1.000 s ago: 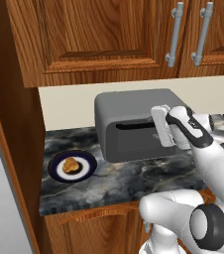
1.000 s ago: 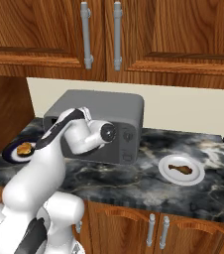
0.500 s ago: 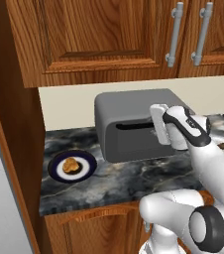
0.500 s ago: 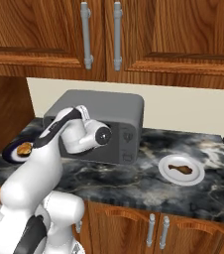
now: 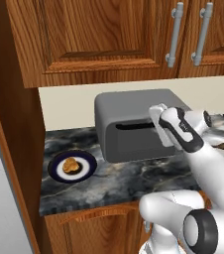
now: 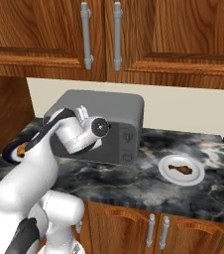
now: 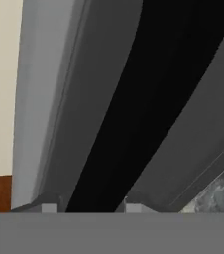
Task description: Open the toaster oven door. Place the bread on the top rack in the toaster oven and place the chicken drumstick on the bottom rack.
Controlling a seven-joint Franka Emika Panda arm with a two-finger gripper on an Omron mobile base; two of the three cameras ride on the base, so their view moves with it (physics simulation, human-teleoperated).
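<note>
Left base view shows the toaster oven [image 5: 134, 124] standing at the back of the dark marble counter [image 5: 134, 181], its door [image 5: 134, 140] upright and closed. The gripper [image 5: 157, 125] is pressed against the right end of the long dark slot near the door's top edge, fingers open and well apart. Hand view places the two fingertips [image 7: 49, 207] either side of that slot. The bread [image 5: 70, 165] lies on a dark-rimmed plate [image 5: 84, 158] near the counter's left edge. The chicken drumstick [image 6: 180, 169] lies on a white plate [image 6: 193, 177] right of the oven, well apart from it.
</note>
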